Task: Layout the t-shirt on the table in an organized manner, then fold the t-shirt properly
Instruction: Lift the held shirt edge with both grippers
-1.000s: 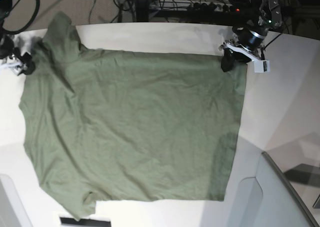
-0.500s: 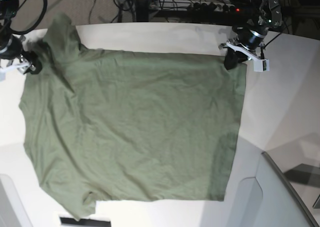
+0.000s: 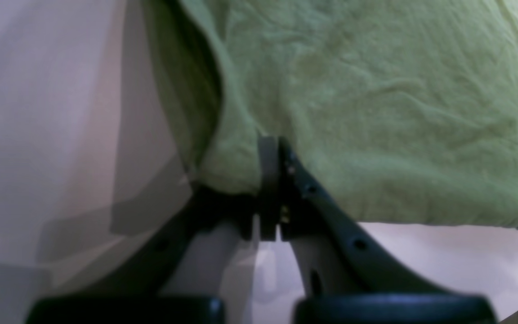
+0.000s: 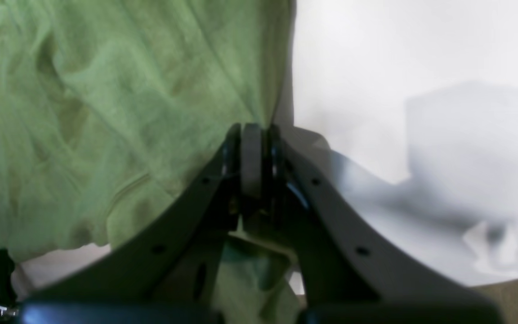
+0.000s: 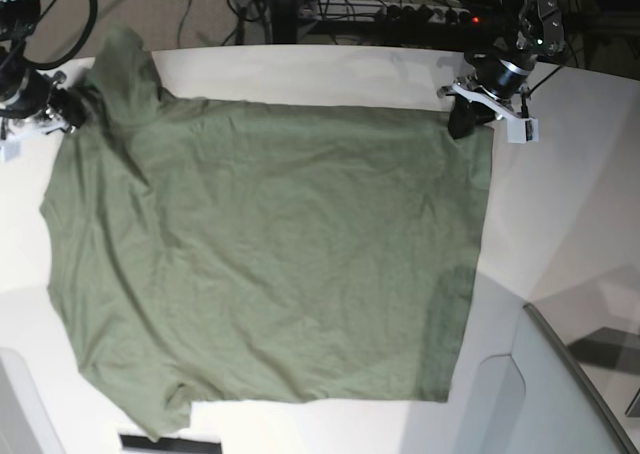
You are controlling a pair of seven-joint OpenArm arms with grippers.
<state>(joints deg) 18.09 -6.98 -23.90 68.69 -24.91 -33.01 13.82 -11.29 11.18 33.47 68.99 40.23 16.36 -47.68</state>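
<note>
**Both grippers now clamped on the shirt's far edge**

Left wrist view — the left gripper (image 3: 269, 189) has its jaws pressed together on a fold of the t-shirt (image 3: 376, 112), pinching the hem at a corner; the white table (image 3: 47, 112) shows bare beside it.

Right wrist view — the right gripper (image 4: 252, 157) has just snapped closed from wide open, and the cloth (image 4: 106, 112) runs right into the jaws, so I judge it is pinching the shirt's edge by the sleeve.

Base view — the shirt (image 5: 270, 264) lies spread over the middle of the table (image 5: 570, 194), nearly flat, one sleeve trailing to the far left corner. The right gripper (image 5: 62, 114) has moved in onto the cloth there over the last second; the left gripper (image 5: 462, 122) holds the far right corner of the shirt. With both far corners gripped, a pull to straighten it, or the first fold, looks ready to begin.
</note>
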